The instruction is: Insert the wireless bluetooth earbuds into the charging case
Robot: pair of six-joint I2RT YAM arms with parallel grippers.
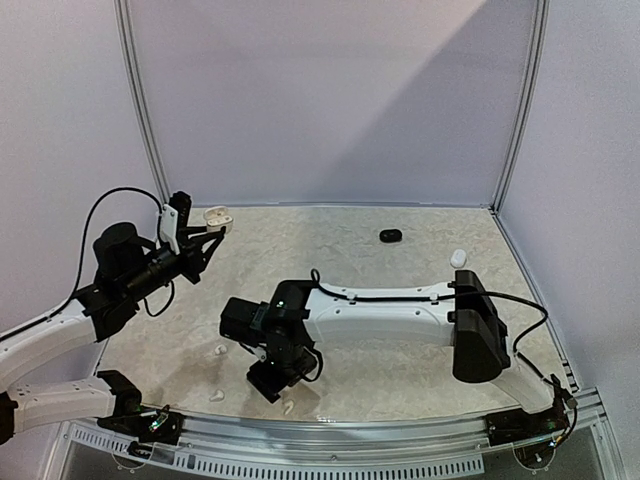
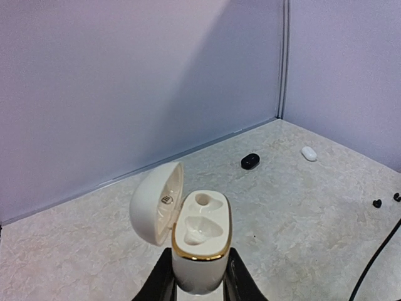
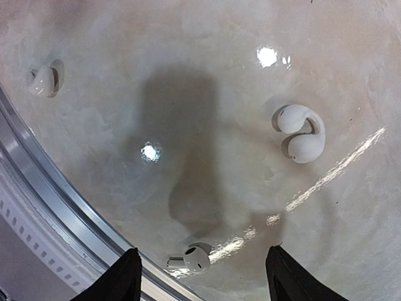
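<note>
My left gripper (image 1: 205, 232) (image 2: 199, 279) is shut on a white charging case (image 2: 200, 241) with a gold rim, held upright above the back left of the table. Its lid (image 2: 155, 202) is open and both sockets are empty. My right gripper (image 1: 272, 383) (image 3: 203, 279) points down, open and empty, over the front edge. A white stemmed earbud (image 3: 191, 259) (image 1: 288, 407) lies between its fingertips (image 3: 128, 276), untouched. A white clip-shaped earbud (image 3: 299, 133) lies further off, another white one (image 3: 41, 81) at the left. Two black earbuds (image 2: 376, 203) lie at the right in the left wrist view.
A closed black case (image 1: 390, 235) (image 2: 250, 161) and a closed white case (image 1: 458, 258) (image 2: 308, 153) lie near the back wall. Two white earbuds (image 1: 221, 350) (image 1: 214, 395) lie left of my right gripper. The metal front rail (image 3: 56, 188) runs close under it.
</note>
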